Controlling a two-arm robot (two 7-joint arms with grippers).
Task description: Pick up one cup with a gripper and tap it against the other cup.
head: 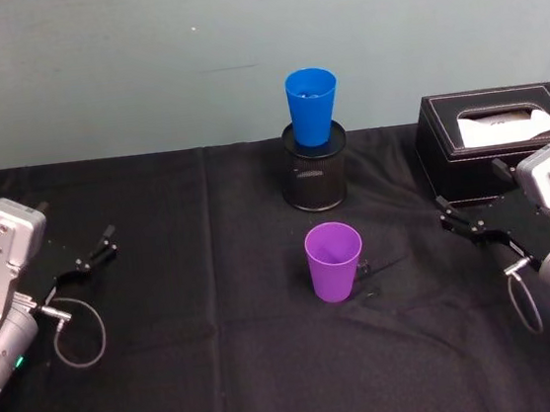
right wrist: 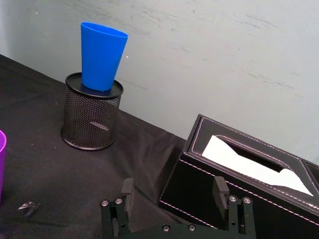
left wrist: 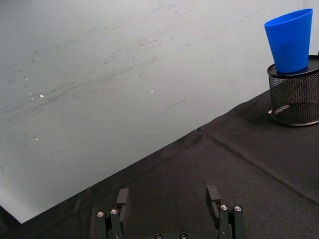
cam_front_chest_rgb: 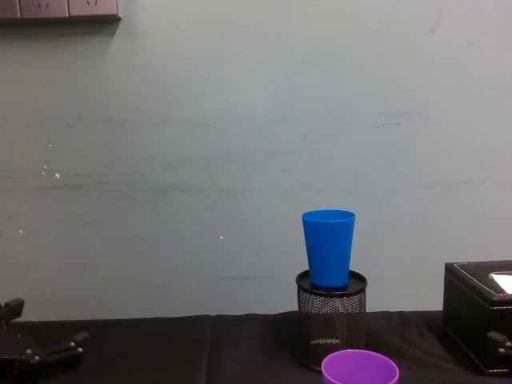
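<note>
A purple cup [head: 334, 261] stands upright on the black cloth at the table's middle; its rim [cam_front_chest_rgb: 360, 370] shows low in the chest view and its edge [right wrist: 1, 159] in the right wrist view. Behind it the blue cup [head: 311, 105] [cam_front_chest_rgb: 328, 246] [right wrist: 101, 56] [left wrist: 290, 40] sits upright on the flat, closed top of an upturned black mesh pen holder [head: 316, 171]. My right gripper [head: 460, 220] [right wrist: 173, 191] rests open at the right, apart from both cups, in front of the tissue box. At the far left my left gripper [head: 92, 257] [left wrist: 167, 196] is parked, open and holding nothing.
A black leather tissue box [head: 501, 135] [right wrist: 249, 184] stands at the back right, close to my right gripper. A small dark bit [head: 367, 270] lies by the purple cup's right side. A pale wall runs along the table's far edge.
</note>
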